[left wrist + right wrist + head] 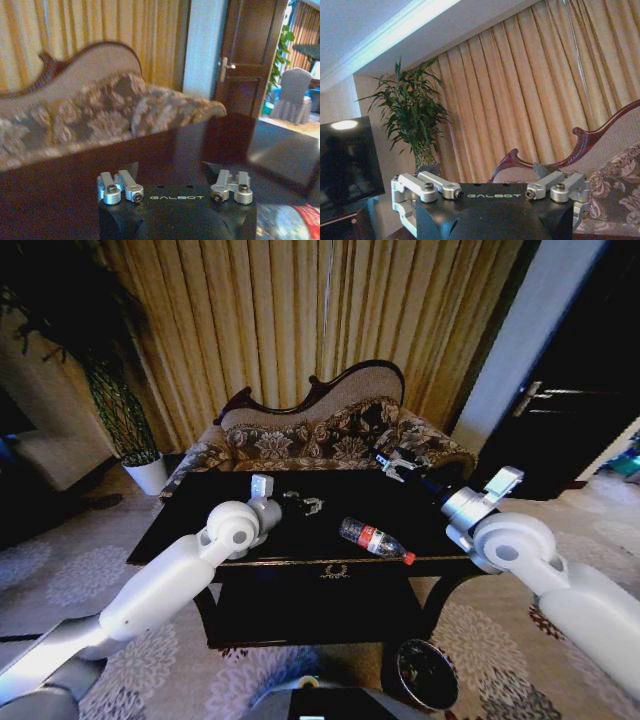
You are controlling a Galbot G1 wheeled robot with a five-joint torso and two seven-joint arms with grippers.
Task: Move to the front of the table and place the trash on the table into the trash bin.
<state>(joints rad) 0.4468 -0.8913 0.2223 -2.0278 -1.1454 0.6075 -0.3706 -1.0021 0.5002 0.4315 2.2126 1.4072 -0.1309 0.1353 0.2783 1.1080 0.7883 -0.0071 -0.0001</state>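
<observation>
The head camera looks forward and down from above the dark counter (180, 515) toward the sofa (320, 435) and curtains (300, 310). The left wrist camera sits low over the counter, facing the sofa close by. The right wrist camera tilts upward at the curtains and sofa back.

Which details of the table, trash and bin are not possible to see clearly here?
- Trash bin, head view: inside is dark, contents hidden.
- Bottle, head view: label text too small; left wrist view cuts it at the edge.
</observation>
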